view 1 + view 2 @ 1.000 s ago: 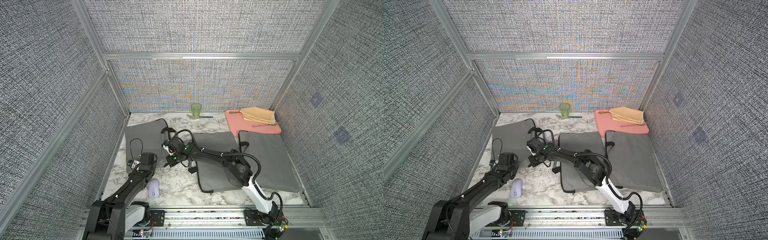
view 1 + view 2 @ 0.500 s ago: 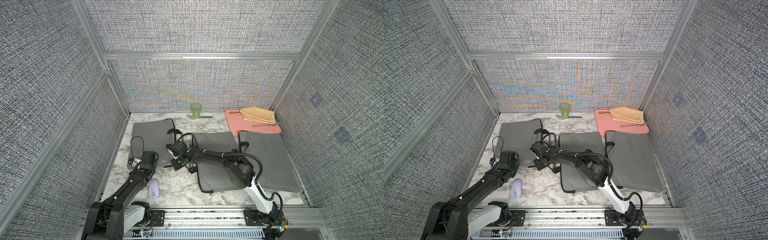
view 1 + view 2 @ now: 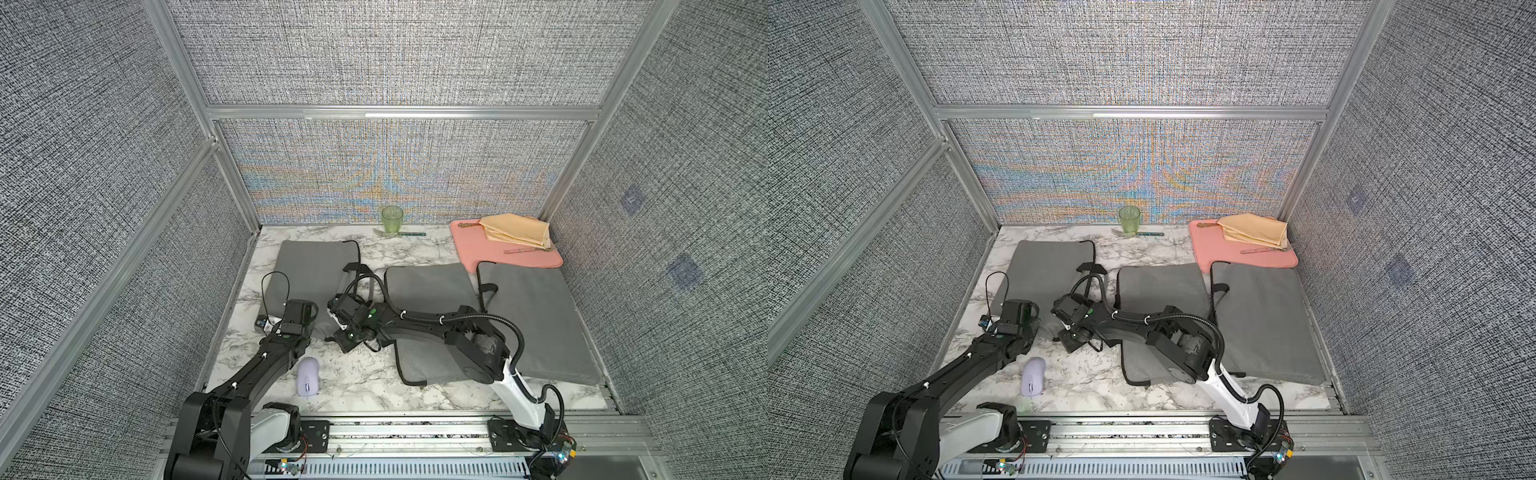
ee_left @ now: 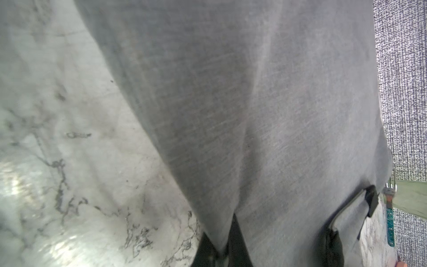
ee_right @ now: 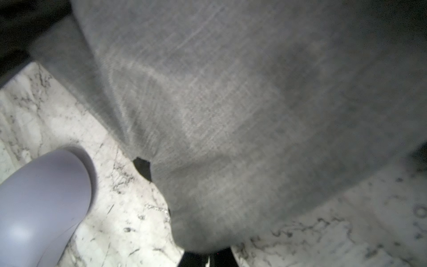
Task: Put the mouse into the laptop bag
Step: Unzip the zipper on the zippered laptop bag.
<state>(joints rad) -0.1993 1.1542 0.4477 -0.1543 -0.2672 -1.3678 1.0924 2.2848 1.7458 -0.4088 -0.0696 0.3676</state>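
Observation:
The lavender mouse (image 3: 308, 376) (image 3: 1033, 376) lies on the marble near the front edge, just right of my left arm; it also shows in the right wrist view (image 5: 39, 203). The grey laptop bag (image 3: 311, 270) (image 3: 1046, 270) at the left lies beyond it. My left gripper (image 3: 301, 311) (image 4: 221, 252) is shut on that bag's near edge (image 4: 254, 115). My right gripper (image 3: 338, 332) (image 5: 209, 254) is shut on its near right corner (image 5: 231, 92). The bag's opening is not visible.
Two more grey bags (image 3: 428, 286) (image 3: 536, 316) lie at the middle and right, under my right arm. A pink board (image 3: 490, 253) with a yellow cloth (image 3: 515, 235) is at the back right. A green cup (image 3: 392, 219) and fork (image 3: 399, 233) stand by the back wall.
The left bag has shifted right and now lies flatter. My right gripper has moved with it, a little right and nearer the front. The mouse has not moved.

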